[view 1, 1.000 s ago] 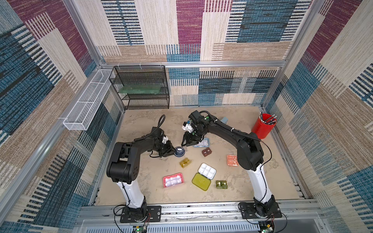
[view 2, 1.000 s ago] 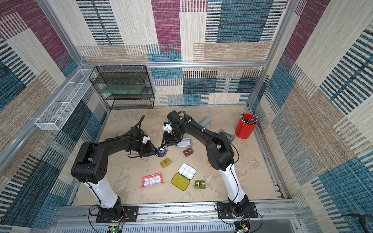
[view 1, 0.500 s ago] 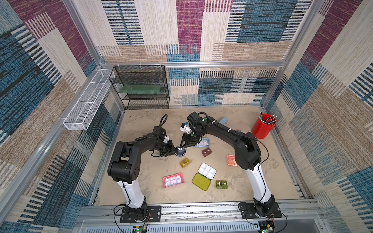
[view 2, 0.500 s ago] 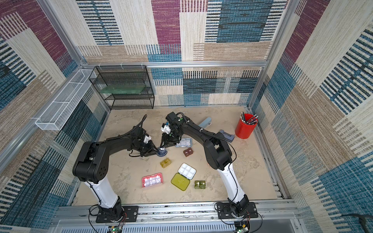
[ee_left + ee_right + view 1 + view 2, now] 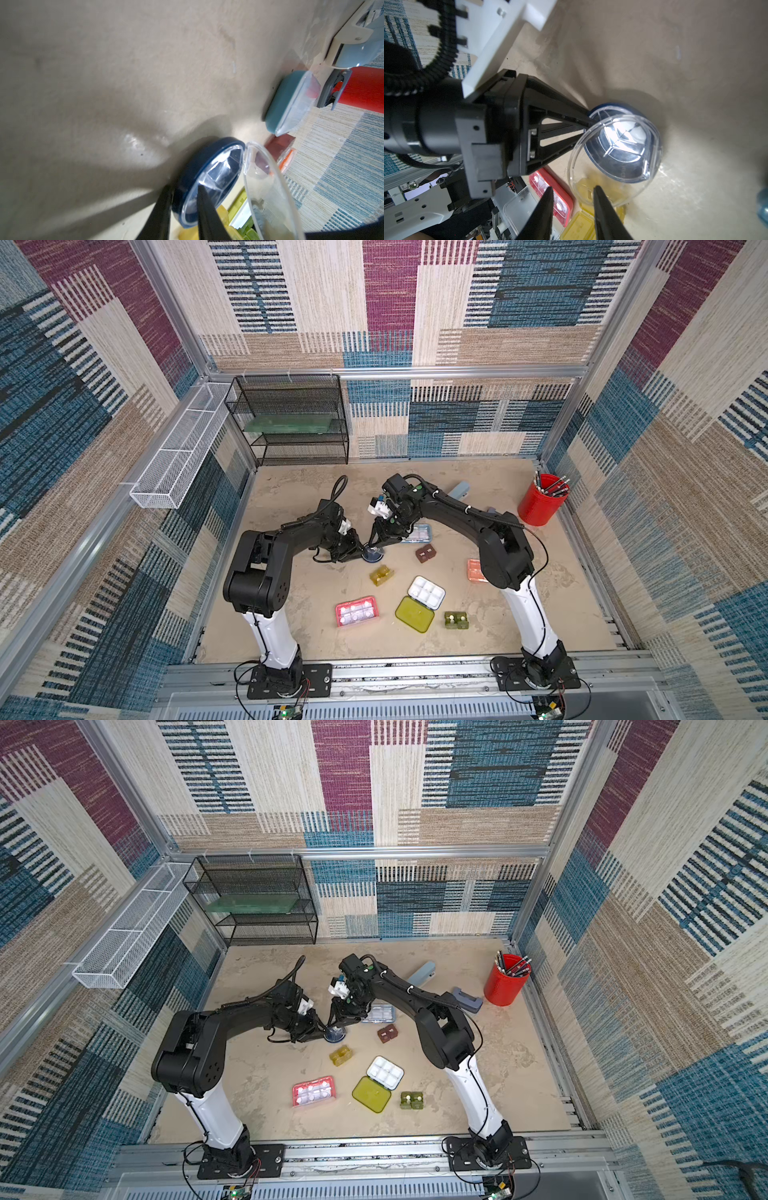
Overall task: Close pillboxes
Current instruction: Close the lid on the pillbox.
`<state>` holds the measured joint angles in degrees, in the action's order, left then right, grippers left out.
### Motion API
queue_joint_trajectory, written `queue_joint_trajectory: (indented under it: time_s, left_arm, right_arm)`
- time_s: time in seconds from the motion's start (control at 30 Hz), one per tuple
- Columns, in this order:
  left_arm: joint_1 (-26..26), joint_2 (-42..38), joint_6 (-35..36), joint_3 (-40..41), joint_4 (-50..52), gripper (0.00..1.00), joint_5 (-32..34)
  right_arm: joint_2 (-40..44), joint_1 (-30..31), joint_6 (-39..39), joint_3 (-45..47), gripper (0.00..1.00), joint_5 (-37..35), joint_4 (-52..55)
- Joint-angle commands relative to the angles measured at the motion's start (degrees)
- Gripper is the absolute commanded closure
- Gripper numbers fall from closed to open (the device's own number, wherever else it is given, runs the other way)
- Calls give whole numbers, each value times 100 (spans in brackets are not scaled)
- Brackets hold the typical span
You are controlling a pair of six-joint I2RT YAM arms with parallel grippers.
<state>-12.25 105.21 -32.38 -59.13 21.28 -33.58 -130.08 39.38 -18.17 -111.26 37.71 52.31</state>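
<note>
The round dark pillbox [image 5: 372, 557] [image 5: 335, 1037] lies on the sandy floor between both arms. Its clear hinged lid [image 5: 612, 160] [image 5: 268, 187] stands half raised. My left gripper [image 5: 185, 199] [image 5: 360, 550] is shut on the box's dark rim [image 5: 187, 172], one finger inside and one outside. My right gripper [image 5: 573, 189] [image 5: 375, 544] hangs just over the lid, jaws slightly parted, one fingertip [image 5: 597, 190] at the lid's edge. The light blue [image 5: 417, 533], brown [image 5: 425, 553], amber [image 5: 381, 575], pink [image 5: 357, 611], dark green [image 5: 456, 620] and yellow-green [image 5: 414, 614] pillboxes lie around; the orange one [image 5: 473, 570] is half hidden by the right arm.
A red pen cup [image 5: 541, 499] stands at the far right. A long pale-blue case [image 5: 460, 489] and a grey-blue block [image 5: 467, 999] lie behind the right arm. A black wire shelf [image 5: 291, 423] and a white wire basket [image 5: 178, 452] sit at the back left.
My right gripper has come down and leftward from beside the light blue box to the round box's lid, its jaws narrowing. The left gripper has kept its hold on the rim.
</note>
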Motion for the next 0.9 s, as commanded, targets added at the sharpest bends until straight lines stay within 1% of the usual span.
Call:
queue_joint_trajectory:
  time_s: [0.0, 0.2, 0.43, 0.67, 0.8, 0.87]
  left_arm:
    - [-5, -24, 147, -2, 79, 74, -8]
    - [-5, -70, 153, 20, 93, 74, -8]
    - [-4, -122, 154, 38, 78, 74, -8]
    - [2, -176, 178, 51, 126, 73, -6]
    - [8, -249, 243, 17, 222, 70, -8]
    - [12, -334, 300, -2, 309, 67, 208]
  right_arm:
    - [-26, 26, -31, 21, 65, 114, -123]
    - [40, 26, -37, 204, 64, 100, -210]
    - [53, 35, -71, 469, 61, 113, -340]
    - [18, 36, -107, 448, 59, 122, -380]
    - [44, 35, -125, 428, 57, 101, -380]
    - [70, 18, -125, 430, 56, 83, -371]
